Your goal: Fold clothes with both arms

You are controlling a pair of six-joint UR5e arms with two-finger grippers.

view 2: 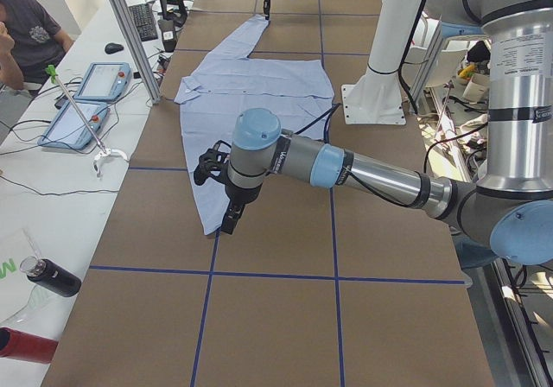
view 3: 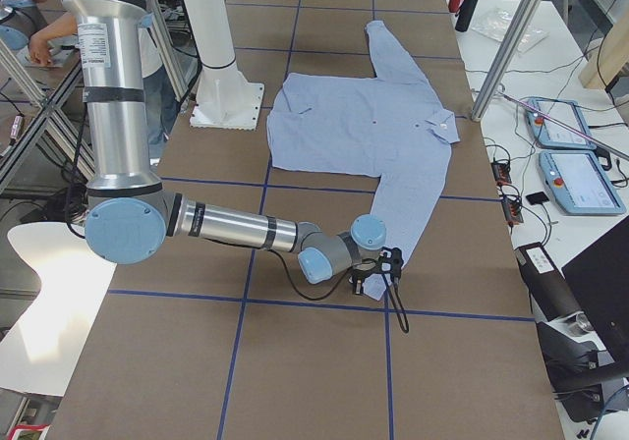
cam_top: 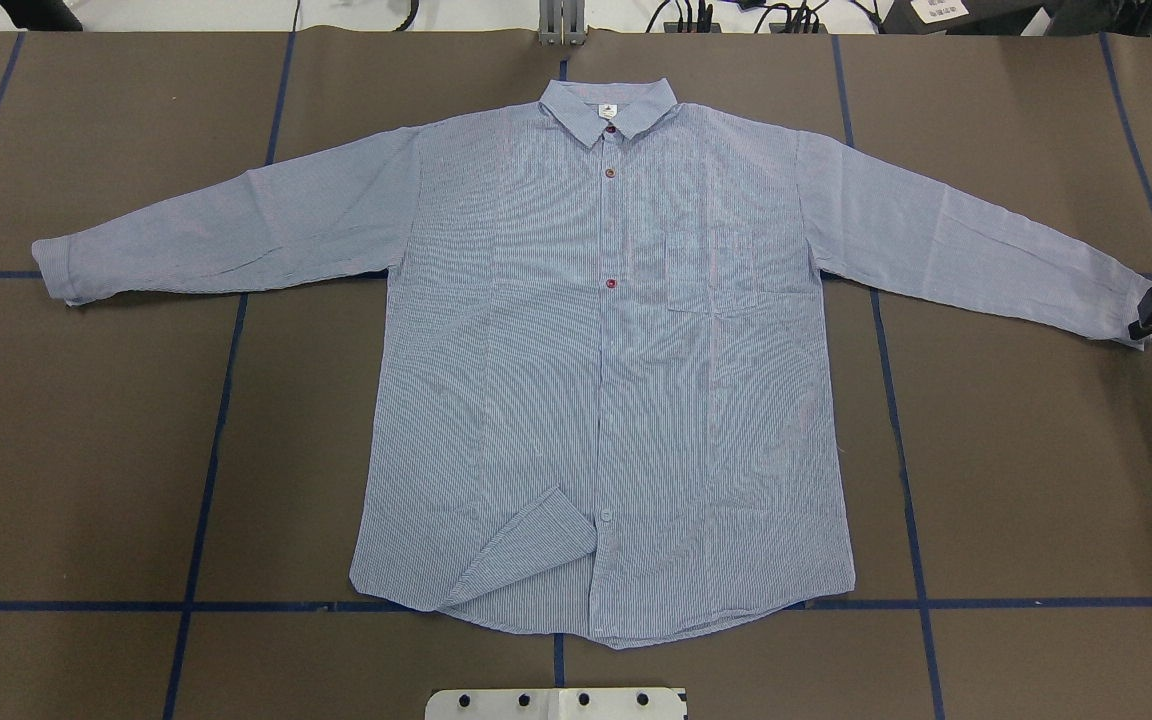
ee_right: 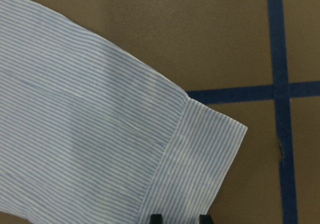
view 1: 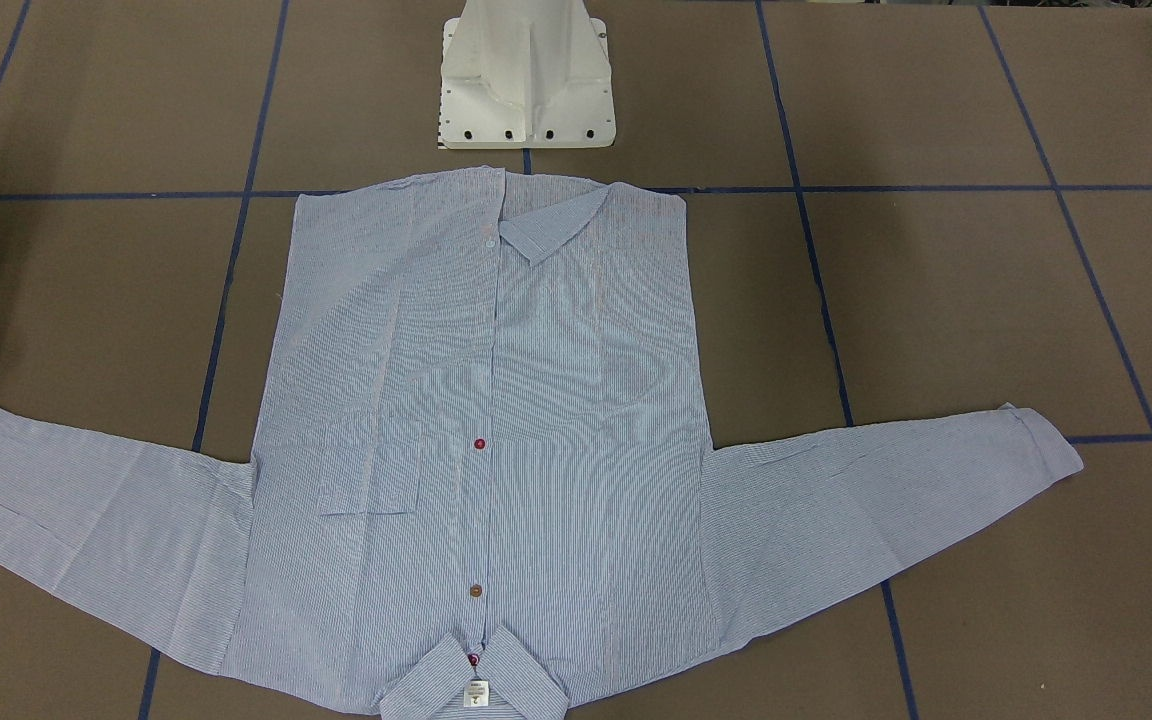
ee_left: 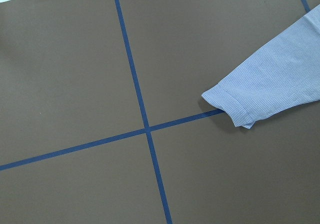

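Overhead exterior shows the light blue-and-white striped long-sleeved shirt (cam_top: pixel 586 400) spread flat on the brown taped table (cam_top: pixel 1036 450). The right gripper (cam_top: pixel 1148 318) has its black fingertips (ee_right: pixel 156 218) apart over one cuff (ee_right: pixel 200 149). The left gripper (view 2: pixel 229 218) hangs beside the other cuff (ee_left: pixel 230 104); I cannot tell whether it is spread.

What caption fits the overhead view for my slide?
Striped shirt spread flat, front up, right gripper at one sleeve cuff.

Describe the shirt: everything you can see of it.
The shirt is thin, finely striped light blue and white, and long-sleeved. It lies flat, front up and buttoned, on the brown table with its sleeves spread. Its collar, with a white label, points away from the robot. It has dark red buttons and a chest pocket. One hem corner is folded back. The right gripper sits at one cuff; contact is unclear.
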